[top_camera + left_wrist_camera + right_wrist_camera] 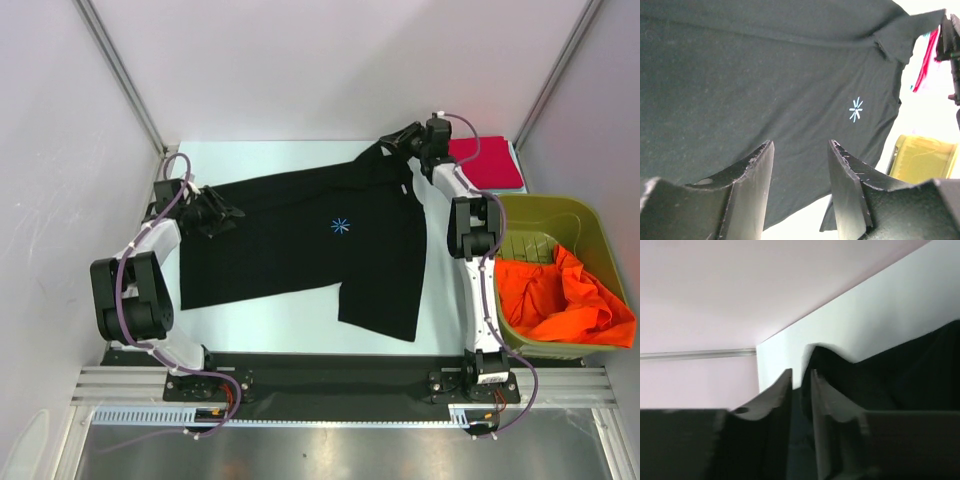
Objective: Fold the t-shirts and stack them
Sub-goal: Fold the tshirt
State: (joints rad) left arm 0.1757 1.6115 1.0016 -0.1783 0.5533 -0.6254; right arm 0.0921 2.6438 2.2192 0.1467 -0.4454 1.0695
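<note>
The black t-shirt (290, 250) lies spread flat on the white table, its blue asterisk mark (340, 226) facing up. My left gripper (228, 213) is at the shirt's left edge; in the left wrist view it (801, 143) stands open above the cloth (765, 75), with nothing between its fingers. My right gripper (388, 146) is at the shirt's far right corner. Its fingers (801, 372) are only slightly apart, and a raised fold of black cloth (830, 365) sits in the narrow gap. A folded red t-shirt (487, 163) lies at the back right. An orange t-shirt (560, 300) is crumpled in the bin.
The olive-green bin (560, 212) stands at the right edge of the table beside the right arm; it also shows in the left wrist view (922, 157). White walls with metal frame rails close in the back and both sides.
</note>
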